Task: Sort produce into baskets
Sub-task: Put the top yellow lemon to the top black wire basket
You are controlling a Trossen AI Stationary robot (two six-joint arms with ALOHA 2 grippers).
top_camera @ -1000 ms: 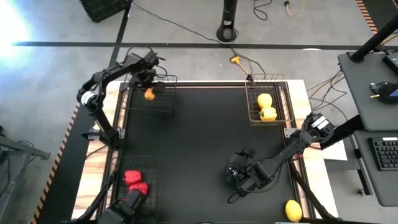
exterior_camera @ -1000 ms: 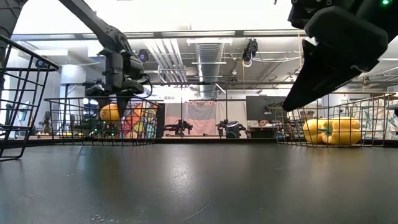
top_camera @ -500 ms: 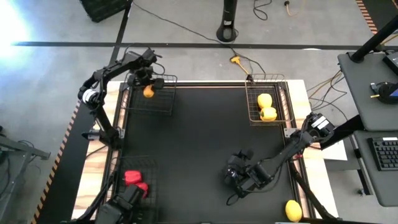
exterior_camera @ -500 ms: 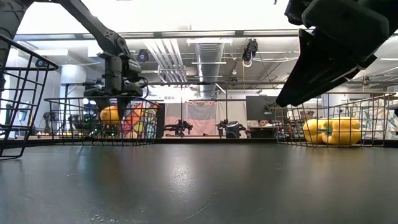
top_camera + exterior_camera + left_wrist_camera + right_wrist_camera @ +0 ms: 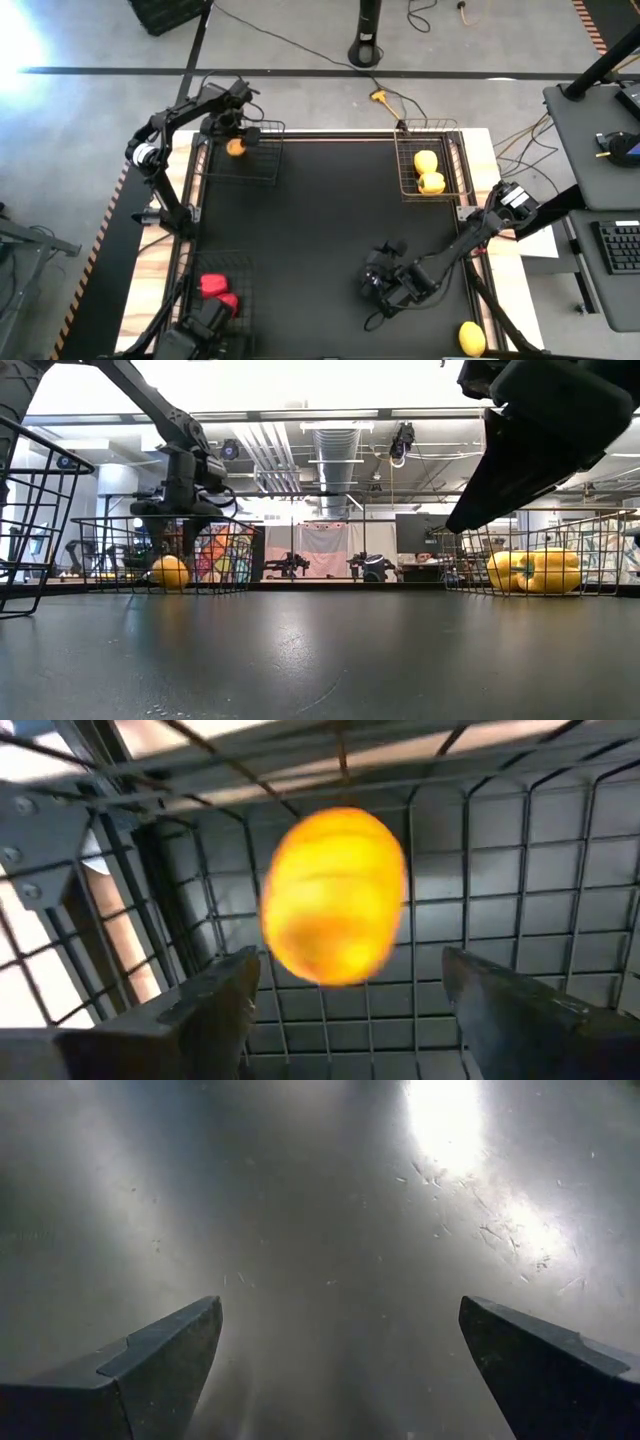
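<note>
An orange lemon-like oval (image 5: 236,148) lies on the floor of the dark wire basket (image 5: 265,170) at the table's far left; in the low view the oval (image 5: 169,572) rests on the basket's bottom. My left gripper (image 5: 186,522) hangs open just above it, touching nothing; the left wrist view shows the oval (image 5: 335,895) beyond the spread fingers. My right gripper (image 5: 385,284) is open and empty above the bare black table at the near right (image 5: 340,1330). A yellow lemon (image 5: 472,338) lies by the near right corner.
Two yellow peppers (image 5: 428,171) lie in the coppery basket (image 5: 403,165) at the far right. Two red peppers (image 5: 215,291) lie in the dark basket (image 5: 243,268) at the near left. The black mat's middle (image 5: 320,230) bears nothing.
My left gripper has let go of the orange oval, which has dropped from between the fingers onto the floor of the far-left basket. The gripper stays above it. My right gripper has hardly moved.
</note>
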